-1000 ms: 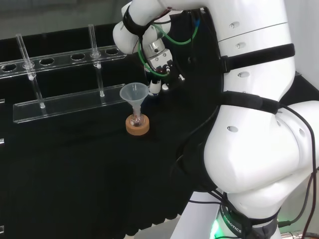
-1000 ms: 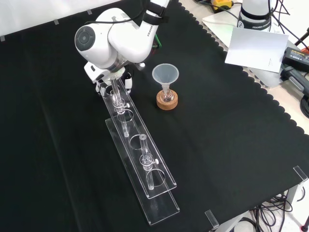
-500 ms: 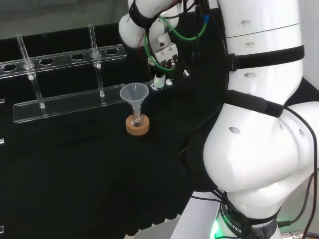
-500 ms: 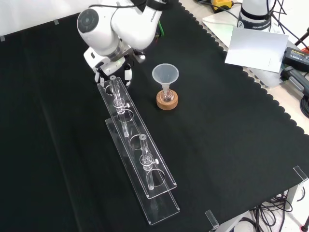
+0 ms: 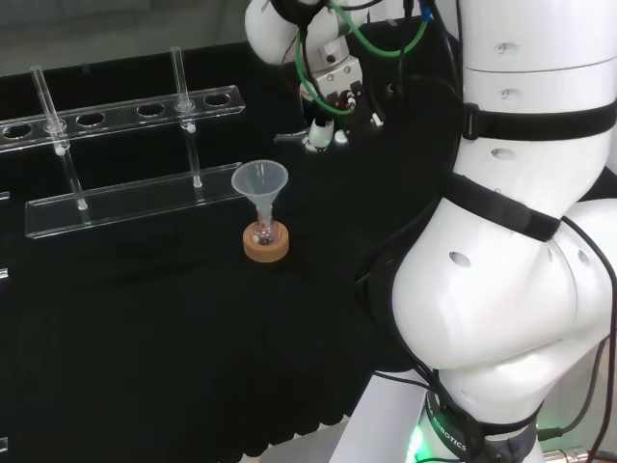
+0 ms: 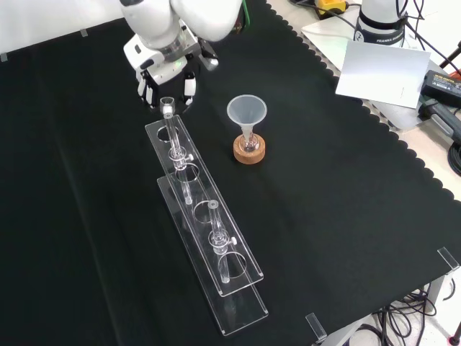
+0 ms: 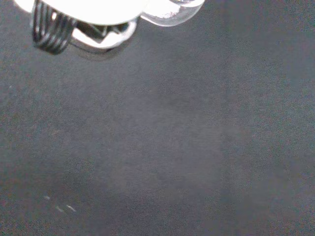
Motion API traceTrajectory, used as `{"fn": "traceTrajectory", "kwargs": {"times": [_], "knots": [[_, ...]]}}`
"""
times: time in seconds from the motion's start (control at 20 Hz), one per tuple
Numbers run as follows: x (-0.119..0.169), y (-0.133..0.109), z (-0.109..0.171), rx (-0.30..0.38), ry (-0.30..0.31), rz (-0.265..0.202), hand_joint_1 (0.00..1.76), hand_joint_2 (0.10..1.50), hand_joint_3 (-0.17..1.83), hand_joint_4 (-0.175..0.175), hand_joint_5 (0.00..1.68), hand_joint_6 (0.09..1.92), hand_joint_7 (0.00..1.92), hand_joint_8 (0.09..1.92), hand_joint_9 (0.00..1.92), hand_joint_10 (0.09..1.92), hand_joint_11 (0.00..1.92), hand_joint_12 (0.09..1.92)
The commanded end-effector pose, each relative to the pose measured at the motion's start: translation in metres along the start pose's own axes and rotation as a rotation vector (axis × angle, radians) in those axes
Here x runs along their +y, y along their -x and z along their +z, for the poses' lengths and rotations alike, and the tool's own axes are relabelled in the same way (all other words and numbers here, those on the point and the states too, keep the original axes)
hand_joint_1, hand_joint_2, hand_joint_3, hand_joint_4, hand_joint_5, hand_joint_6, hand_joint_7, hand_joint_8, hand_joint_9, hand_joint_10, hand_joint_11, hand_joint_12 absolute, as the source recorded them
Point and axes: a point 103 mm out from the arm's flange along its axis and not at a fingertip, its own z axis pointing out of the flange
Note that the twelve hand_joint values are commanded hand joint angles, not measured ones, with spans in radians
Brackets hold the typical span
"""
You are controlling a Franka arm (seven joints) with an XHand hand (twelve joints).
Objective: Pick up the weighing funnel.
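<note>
My hand (image 5: 335, 101) hangs above the cloth, to the right of the rack's end in the head view, its fingers curled round a small clear piece. That piece is the weighing funnel (image 5: 289, 137), whose thin end juts out to the left of the fingers. In the front view the hand (image 6: 167, 66) is just beyond the rack's far end, fingertips pointing down, with the weighing funnel (image 6: 207, 63) sticking out between them toward the rack. In the wrist view the hand (image 7: 88, 7) and the weighing funnel's clear rim (image 7: 172, 12) show over bare black cloth.
The big funnel (image 6: 247, 110) stands in a small flask on a cork ring (image 6: 249, 151), to the right of the hand in the front view. A long clear rack (image 6: 209, 238) holding upright tubes (image 6: 171, 130) runs toward the near edge. Papers and cables lie beyond the cloth's right edge.
The hand has risen from the cloth by the rack's end, carrying the clear piece, and moved right in the head view and farther off in the front view. Funnel and rack have not moved.
</note>
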Motion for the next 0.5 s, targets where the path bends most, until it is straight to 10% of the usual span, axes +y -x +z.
{"fn": "traceTrajectory", "kwargs": {"times": [0.05,0.5], "knots": [[-0.027,0.019,-0.015,-0.034,-0.034,0.036,1.16,0.64,0.59,0.175,1.45,0.31,0.89,0.56,1.28,0.14,1.06,0.91],[-0.068,0.029,-0.050,-0.057,-0.017,0.091,1.16,0.64,0.59,0.175,1.45,0.31,0.89,0.56,1.28,0.14,1.06,0.91]]}}
